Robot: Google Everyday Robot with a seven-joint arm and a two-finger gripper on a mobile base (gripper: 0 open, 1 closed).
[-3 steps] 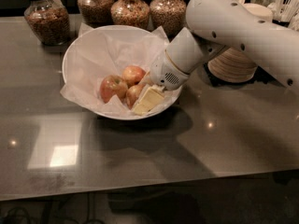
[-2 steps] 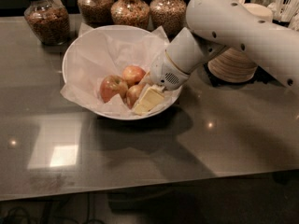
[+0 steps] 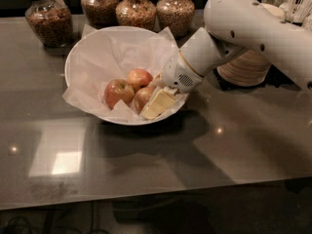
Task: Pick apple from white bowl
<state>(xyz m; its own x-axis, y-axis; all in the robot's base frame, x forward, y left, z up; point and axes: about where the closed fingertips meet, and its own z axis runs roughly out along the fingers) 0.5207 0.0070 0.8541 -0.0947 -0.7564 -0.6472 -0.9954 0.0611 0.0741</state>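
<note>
Gripper (image 3: 155,104) sits low inside the right half of the white bowl (image 3: 77,52), just above the middle of the frame, at the end of a bulky white arm (image 3: 253,28) that slants down from the upper right. Its pale cream tip lies against the lower right side of the apple (image 3: 143,95), which rests on the crumpled tissue paper (image 3: 146,48) near the bottom of the bowl and is partly covered by the tool; whether the gripper has closed on the apple cannot be told from this angle. Two more apples lie in the same bowl: a redder apple (image 3: 118,91) just to the left, touching the task's one, and a pinkish apple (image 3: 140,77) right behind it. The bowl stands on a dark glossy desk (image 3: 195,150). Along the top edge stand four glass jars (image 3: 135,9) with brownish contents, and a stack of beige paper bowls (image 3: 243,67) sits behind the arm at the right.
</note>
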